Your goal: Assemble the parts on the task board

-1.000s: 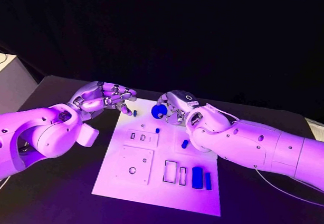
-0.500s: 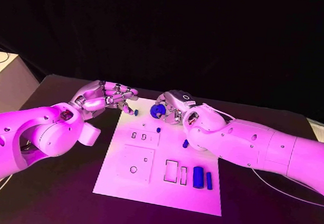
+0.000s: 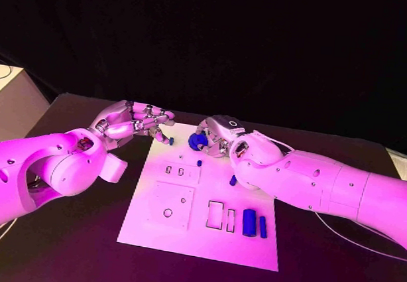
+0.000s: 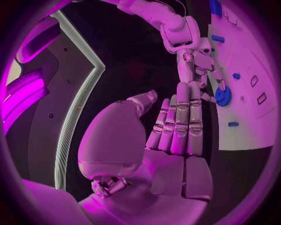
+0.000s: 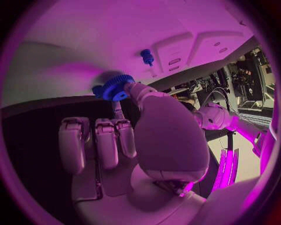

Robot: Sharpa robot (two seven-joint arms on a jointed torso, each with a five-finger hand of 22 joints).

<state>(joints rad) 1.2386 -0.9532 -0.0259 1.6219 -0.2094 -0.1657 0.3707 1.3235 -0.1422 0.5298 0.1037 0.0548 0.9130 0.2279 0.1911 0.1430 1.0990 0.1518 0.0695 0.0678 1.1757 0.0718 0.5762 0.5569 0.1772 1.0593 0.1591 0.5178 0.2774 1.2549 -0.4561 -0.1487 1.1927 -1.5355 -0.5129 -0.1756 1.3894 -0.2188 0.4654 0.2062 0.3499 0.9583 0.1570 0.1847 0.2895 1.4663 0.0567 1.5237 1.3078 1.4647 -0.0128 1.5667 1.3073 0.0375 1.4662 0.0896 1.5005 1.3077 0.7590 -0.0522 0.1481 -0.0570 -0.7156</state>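
The right hand [image 3: 221, 137] pinches a blue toothed gear [image 3: 199, 140] at its fingertips over the far edge of the white task board [image 3: 186, 236]; with so light a hold on a small, hard, ridged disc, it could tilt or slip and miss its seat; the left hand [image 3: 133, 125] hangs just beside the board's far left corner with fingers nearly straight, and whether it grips the small blue piece [image 3: 169, 140] at its tips I cannot tell; the board is flat, smooth and rigid on the black desk [image 3: 60, 248], with shallow rectangular recesses, a blue peg [image 3: 199, 162] standing in it and two blue bars [image 3: 254, 223] lying near its right edge.
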